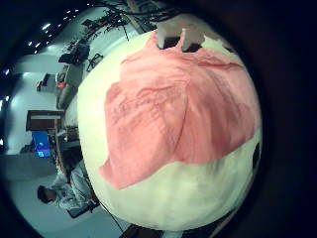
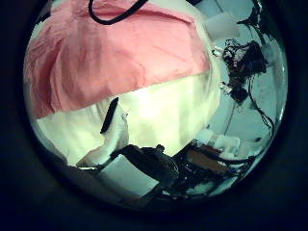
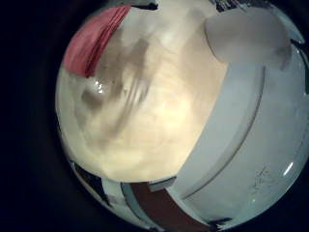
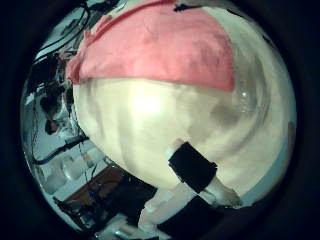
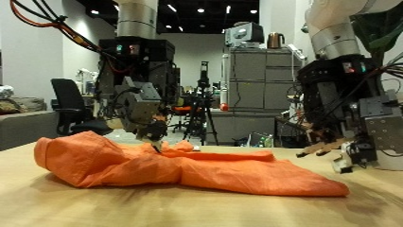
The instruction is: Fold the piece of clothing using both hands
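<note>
An orange piece of clothing [image 5: 177,165] lies crumpled and stretched out along the pale table [image 5: 76,203]. My left hand [image 5: 141,115] hangs over its far edge, fingers pointing down and gripping the cloth. My right hand [image 5: 334,142] hangs just past the cloth's other end, fingers relaxed and open, above the bare table. The cloth fills much of the left little finger side palm view [image 1: 178,109] and the left thumb side palm view [image 2: 115,53]. It lies further off in the right thumb side palm view [image 4: 160,45] and at the edge of the right little finger side palm view [image 3: 92,39].
Grey cabinets [image 5: 258,90], an office chair [image 5: 69,104] and equipment racks stand behind the table. The table's edge shows in the right little finger side palm view [image 3: 208,126], with a white wall panel [image 3: 251,135] beyond it.
</note>
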Motion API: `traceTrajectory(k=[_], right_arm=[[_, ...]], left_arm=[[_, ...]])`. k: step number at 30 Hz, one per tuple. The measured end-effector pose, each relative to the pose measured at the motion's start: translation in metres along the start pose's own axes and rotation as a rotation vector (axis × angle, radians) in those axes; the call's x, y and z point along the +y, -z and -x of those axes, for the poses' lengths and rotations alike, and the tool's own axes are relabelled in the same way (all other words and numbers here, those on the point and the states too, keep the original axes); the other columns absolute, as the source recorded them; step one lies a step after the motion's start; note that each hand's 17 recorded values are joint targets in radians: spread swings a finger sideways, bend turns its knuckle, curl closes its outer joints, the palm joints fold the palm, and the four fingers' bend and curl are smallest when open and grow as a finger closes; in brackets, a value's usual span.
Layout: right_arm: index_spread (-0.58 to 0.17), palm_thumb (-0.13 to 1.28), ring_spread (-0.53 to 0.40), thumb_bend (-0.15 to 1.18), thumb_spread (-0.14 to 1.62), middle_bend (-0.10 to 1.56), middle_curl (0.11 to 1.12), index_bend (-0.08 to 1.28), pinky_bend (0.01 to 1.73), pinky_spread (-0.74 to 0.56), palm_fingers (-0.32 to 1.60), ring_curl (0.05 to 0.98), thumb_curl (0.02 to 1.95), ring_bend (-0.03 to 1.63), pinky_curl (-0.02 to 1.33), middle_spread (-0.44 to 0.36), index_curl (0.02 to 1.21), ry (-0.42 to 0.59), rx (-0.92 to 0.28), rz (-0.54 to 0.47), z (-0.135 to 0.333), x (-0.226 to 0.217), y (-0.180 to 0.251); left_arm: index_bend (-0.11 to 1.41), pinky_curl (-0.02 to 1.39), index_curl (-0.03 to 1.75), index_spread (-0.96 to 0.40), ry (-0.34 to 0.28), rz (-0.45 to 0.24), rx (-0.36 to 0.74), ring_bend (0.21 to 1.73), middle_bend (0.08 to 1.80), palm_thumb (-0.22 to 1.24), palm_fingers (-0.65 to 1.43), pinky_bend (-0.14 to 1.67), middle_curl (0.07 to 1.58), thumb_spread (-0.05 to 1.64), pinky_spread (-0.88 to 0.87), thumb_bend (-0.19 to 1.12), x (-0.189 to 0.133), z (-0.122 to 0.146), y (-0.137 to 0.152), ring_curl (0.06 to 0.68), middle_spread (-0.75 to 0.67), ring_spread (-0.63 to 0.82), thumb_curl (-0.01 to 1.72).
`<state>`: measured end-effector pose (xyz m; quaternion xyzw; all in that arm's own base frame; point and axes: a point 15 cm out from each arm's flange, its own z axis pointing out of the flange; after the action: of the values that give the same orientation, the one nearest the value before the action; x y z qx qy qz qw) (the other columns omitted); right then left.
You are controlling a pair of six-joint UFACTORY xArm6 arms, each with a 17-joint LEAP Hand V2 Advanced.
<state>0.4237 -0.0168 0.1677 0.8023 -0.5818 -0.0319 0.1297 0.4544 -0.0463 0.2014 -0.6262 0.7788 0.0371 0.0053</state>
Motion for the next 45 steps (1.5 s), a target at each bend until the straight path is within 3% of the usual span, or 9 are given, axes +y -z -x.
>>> traceTrajectory(k=[7, 14, 22, 30, 32, 34, 36, 40, 45], right_arm=[[-0.349, 0.46, 0.085, -0.03, 1.04, 0.26, 0.34, 0.17, 0.39, 0.23, 0.14, 0.224, 0.26, 0.40, 0.29, -0.053, 0.37, 0.008, 0.032, 0.049, -0.004, -0.007, -0.023], [-0.302, 0.50, 0.050, -0.02, 0.99, 0.24, 0.34, 0.17, 0.34, 0.19, 0.24, 0.230, 0.29, 0.42, 0.28, -0.030, 0.35, -0.025, 0.041, 0.058, -0.010, -0.024, -0.028], [-0.304, 0.60, -0.101, -0.01, 0.96, 0.33, 0.37, 0.18, 0.27, 0.07, 0.48, 0.250, 0.32, 0.53, 0.25, -0.080, 0.35, -0.022, 0.072, 0.081, -0.014, -0.029, -0.034], [-0.317, 0.63, -0.201, -0.03, 0.93, 0.37, 0.38, 0.18, 0.26, -0.01, 0.54, 0.251, 0.33, 0.56, 0.23, -0.124, 0.35, -0.019, 0.129, 0.166, -0.027, -0.038, -0.037], [-0.340, 0.64, -0.250, -0.03, 0.92, 0.42, 0.39, 0.20, 0.26, -0.07, 0.70, 0.245, 0.33, 0.60, 0.22, -0.151, 0.35, -0.012, 0.135, 0.161, -0.025, -0.043, -0.035], [-0.383, 0.65, -0.323, -0.02, 0.92, 0.51, 0.42, 0.23, 0.32, -0.20, 1.06, 0.250, 0.34, 0.67, 0.21, -0.200, 0.36, -0.011, 0.137, 0.155, -0.024, -0.044, -0.033], [-0.400, 0.67, -0.361, -0.02, 0.92, 0.57, 0.45, 0.26, 0.32, -0.28, 1.12, 0.281, 0.34, 0.71, 0.21, -0.227, 0.39, -0.010, 0.141, 0.145, -0.024, -0.045, -0.028], [-0.421, 0.72, -0.370, -0.01, 0.91, 0.73, 0.53, 0.47, 0.57, -0.51, 1.52, 0.365, 0.35, 0.84, 0.30, -0.249, 0.50, -0.009, 0.146, 0.143, -0.026, -0.044, -0.025], [-0.370, 0.87, -0.301, 0.01, 0.91, 0.95, 0.62, 0.74, 0.83, -0.55, 1.47, 0.459, 0.40, 1.04, 0.41, -0.206, 0.63, -0.018, 0.152, 0.135, -0.034, -0.035, -0.019]], left_arm=[[0.17, 0.32, 0.33, 0.13, 0.003, 0.002, -0.001, 0.47, 0.18, 0.55, -0.01, 0.31, 0.31, 1.15, 0.50, -0.02, 0.003, 0.001, 0.002, 0.213, 0.34, 0.52, 0.36], [0.17, 0.32, 0.33, 0.13, 0.007, -0.001, 0.000, 0.46, 0.18, 0.56, 0.00, 0.31, 0.30, 1.16, 0.50, -0.02, 0.004, 0.002, 0.005, 0.213, 0.32, 0.53, 0.35], [0.18, 0.32, 0.33, 0.13, 0.008, -0.002, -0.002, 0.45, 0.18, 0.57, 0.00, 0.30, 0.30, 1.16, 0.50, -0.02, 0.006, 0.003, 0.006, 0.214, 0.32, 0.53, 0.35], [0.18, 0.32, 0.33, 0.13, 0.009, -0.008, -0.004, 0.44, 0.18, 0.58, 0.01, 0.29, 0.30, 1.15, 0.50, -0.02, 0.007, 0.004, 0.010, 0.214, 0.32, 0.53, 0.35], [0.18, 0.32, 0.34, 0.13, 0.009, -0.011, -0.004, 0.44, 0.18, 0.58, 0.02, 0.29, 0.30, 1.15, 0.50, -0.02, 0.007, 0.004, 0.011, 0.213, 0.32, 0.53, 0.35], [0.18, 0.31, 0.34, 0.13, 0.012, -0.011, -0.005, 0.44, 0.18, 0.59, 0.02, 0.28, 0.30, 1.15, 0.50, -0.02, 0.007, 0.006, 0.011, 0.212, 0.32, 0.53, 0.35], [0.18, 0.31, 0.34, 0.13, 0.013, -0.009, -0.005, 0.44, 0.18, 0.60, 0.02, 0.28, 0.30, 1.15, 0.50, -0.02, 0.007, 0.007, 0.011, 0.212, 0.32, 0.53, 0.35], [0.18, 0.31, 0.34, 0.13, 0.016, -0.004, -0.004, 0.44, 0.18, 0.60, 0.02, 0.28, 0.29, 1.15, 0.50, -0.02, 0.008, 0.008, 0.009, 0.212, 0.31, 0.53, 0.35], [0.18, 0.31, 0.34, 0.13, 0.018, -0.003, -0.004, 0.44, 0.18, 0.61, 0.03, 0.27, 0.29, 1.15, 0.50, -0.02, 0.008, 0.009, 0.008, 0.212, 0.30, 0.53, 0.35]])
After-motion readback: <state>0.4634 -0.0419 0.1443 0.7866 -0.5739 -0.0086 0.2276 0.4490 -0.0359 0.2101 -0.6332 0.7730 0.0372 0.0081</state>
